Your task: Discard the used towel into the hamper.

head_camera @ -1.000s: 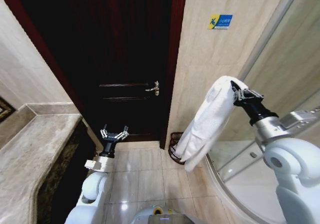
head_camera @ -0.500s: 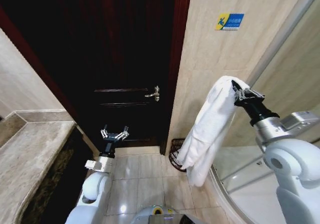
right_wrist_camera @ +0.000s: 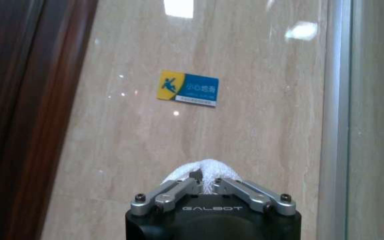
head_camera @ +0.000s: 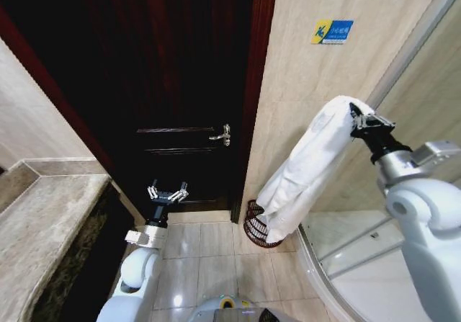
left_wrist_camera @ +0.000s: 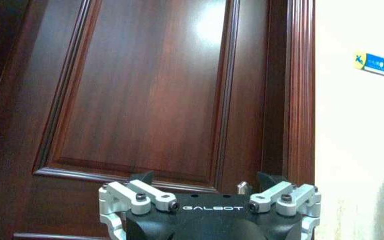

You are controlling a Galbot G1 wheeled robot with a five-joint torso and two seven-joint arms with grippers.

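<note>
The right gripper [head_camera: 358, 114] is pinching the limp white cloth towel [head_camera: 306, 169] by its top, draping above the ribbed reddish-brown hamper [head_camera: 258, 225] at five o'clock; the idle left gripper [head_camera: 166, 193], jaws spread, is hanging at seven o'clock.

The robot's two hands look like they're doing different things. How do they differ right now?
The right hand is raised high beside the shower glass, shut on a white towel that hangs down over the basket. The left hand sits low in front of the dark door, open and holding nothing. Both are the same black-and-silver two-fingered design.
</note>
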